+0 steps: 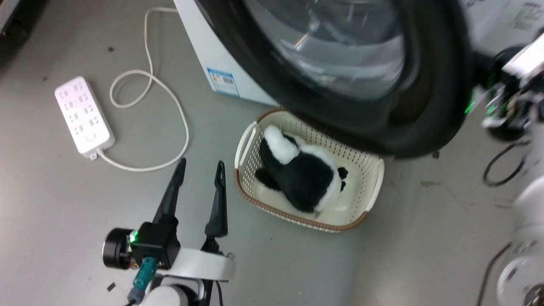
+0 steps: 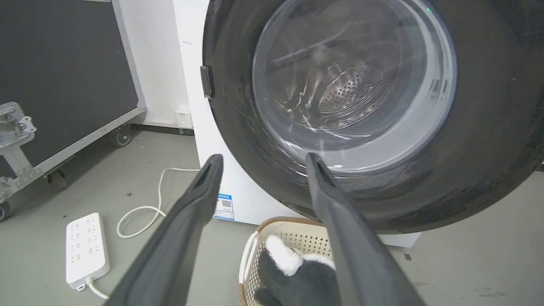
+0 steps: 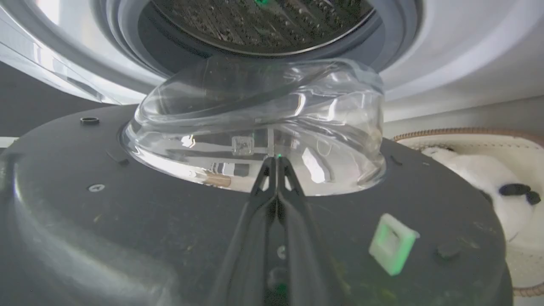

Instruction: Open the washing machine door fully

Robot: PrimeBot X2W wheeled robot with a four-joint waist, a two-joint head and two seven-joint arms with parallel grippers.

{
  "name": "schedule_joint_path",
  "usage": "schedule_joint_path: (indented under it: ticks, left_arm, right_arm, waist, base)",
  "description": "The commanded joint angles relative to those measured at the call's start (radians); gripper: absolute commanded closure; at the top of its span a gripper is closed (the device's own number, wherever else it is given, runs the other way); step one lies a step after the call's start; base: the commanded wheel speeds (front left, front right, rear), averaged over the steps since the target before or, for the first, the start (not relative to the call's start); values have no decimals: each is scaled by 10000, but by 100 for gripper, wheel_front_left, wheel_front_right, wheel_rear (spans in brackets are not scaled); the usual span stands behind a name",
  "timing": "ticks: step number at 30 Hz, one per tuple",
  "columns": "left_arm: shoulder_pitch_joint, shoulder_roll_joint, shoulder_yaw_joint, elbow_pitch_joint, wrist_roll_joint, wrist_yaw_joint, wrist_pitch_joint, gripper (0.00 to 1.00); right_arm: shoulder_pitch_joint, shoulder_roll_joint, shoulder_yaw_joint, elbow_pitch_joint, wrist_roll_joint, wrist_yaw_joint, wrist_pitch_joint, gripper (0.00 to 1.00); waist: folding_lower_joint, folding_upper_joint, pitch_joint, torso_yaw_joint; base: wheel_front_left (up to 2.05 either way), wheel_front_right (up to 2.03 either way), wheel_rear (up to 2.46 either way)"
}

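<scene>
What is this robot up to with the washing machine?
It is opening the washing machine door, which stands swung out from the drum and hangs over a basket holding a black-and-white plush toy. The right gripper is behind the door, fingers shut, tips at the bulging glass window on its inner side, apparently pushing it wider. The left gripper is open, holds nothing and hovers beside the basket. The door does not look fully open yet.

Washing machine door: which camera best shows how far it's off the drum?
Right wrist view: it looks across the inner face of the washing machine door, glass bowl clear of the steel drum behind. Left wrist view gives the outer face; head view, a blurred lower rim above the basket.
</scene>
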Motion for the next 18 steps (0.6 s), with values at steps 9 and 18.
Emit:
schedule_joint_path:
  ticks: [9, 18]
  left_arm:
    - [834, 10, 23, 285, 101, -119, -78, 0]
    - [1389, 10, 214, 335, 10, -298, -78, 0]
  right_arm:
    - [2859, 191, 3194, -631, 3231, 17, 693, 100]
    - [5131, 193, 8006, -2254, 6795, 17, -974, 100]
  waist:
    - [2, 0, -1341, -291]
    - [2, 0, -1775, -451]
  base:
    - [0, 0, 0]
    - [0, 0, 0]
